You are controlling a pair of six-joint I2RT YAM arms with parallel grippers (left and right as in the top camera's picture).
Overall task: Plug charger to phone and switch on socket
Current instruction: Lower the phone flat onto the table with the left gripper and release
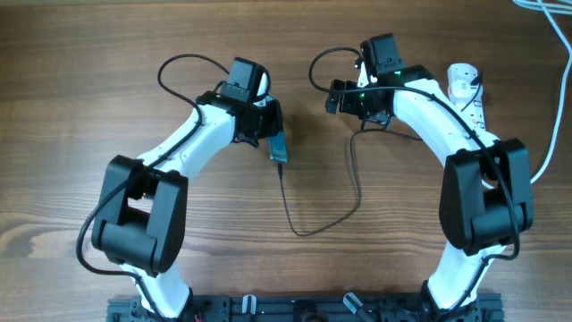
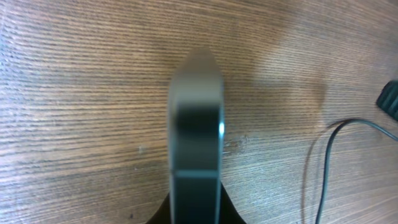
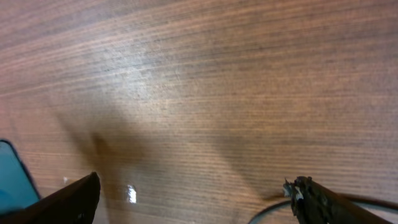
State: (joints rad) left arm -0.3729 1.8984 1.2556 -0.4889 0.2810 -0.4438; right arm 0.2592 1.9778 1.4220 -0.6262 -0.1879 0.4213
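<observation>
My left gripper point(image 1: 266, 125) is shut on the phone point(image 1: 280, 148), holding it on edge over the wood. In the left wrist view the phone point(image 2: 196, 137) stands edge-on between the jaws point(image 2: 196, 216). The thin black charger cable point(image 1: 313, 228) runs from the phone's lower end in a loop towards my right arm; I cannot tell if its plug is seated. My right gripper point(image 1: 344, 97) is open and empty, right of the phone; its wrist view point(image 3: 193, 199) shows a turquoise corner of the phone point(image 3: 11, 183) and a bit of cable point(image 3: 270, 213). The white socket strip point(image 1: 463, 85) lies partly under my right arm.
A thicker white cable point(image 1: 556, 36) runs down the table's far right edge. The cable point(image 2: 323, 168) also curves at the right of the left wrist view, beside a dark part point(image 2: 390, 101) at the frame edge.
</observation>
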